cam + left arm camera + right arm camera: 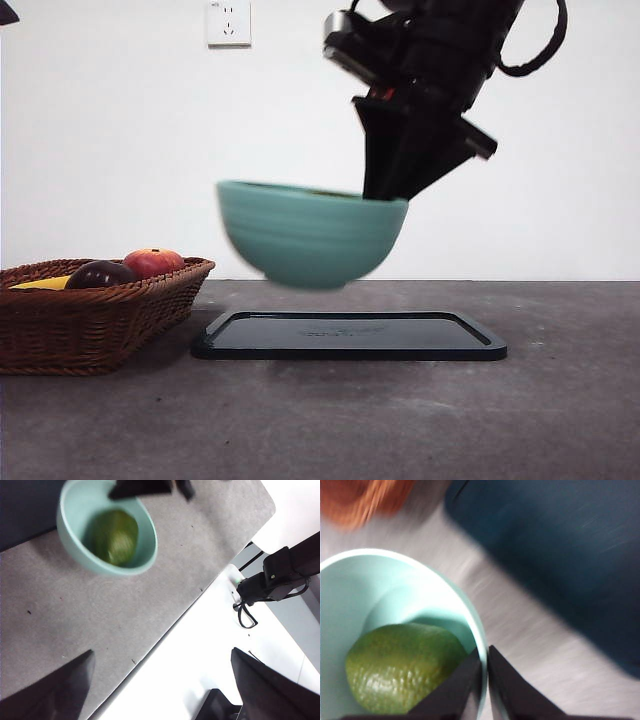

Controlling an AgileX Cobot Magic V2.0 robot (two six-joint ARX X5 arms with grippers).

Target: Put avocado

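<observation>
The green avocado (400,667) lies inside a teal bowl (310,240); it also shows in the left wrist view (114,536). My right gripper (485,667) is shut on the bowl's rim (479,630) and holds the bowl in the air in front of the dark tray (350,335). In the front view the right gripper (390,190) comes down from above onto the bowl's right rim. The bowl is blurred in the front view. My left gripper (160,680) is open and empty, high above the table's edge.
A wicker basket (90,320) stands at the left with a red-orange apple (153,262), a dark maroon fruit (98,274) and something yellow (40,283). A grey table (400,420) lies under all. A wall socket (228,22) is behind.
</observation>
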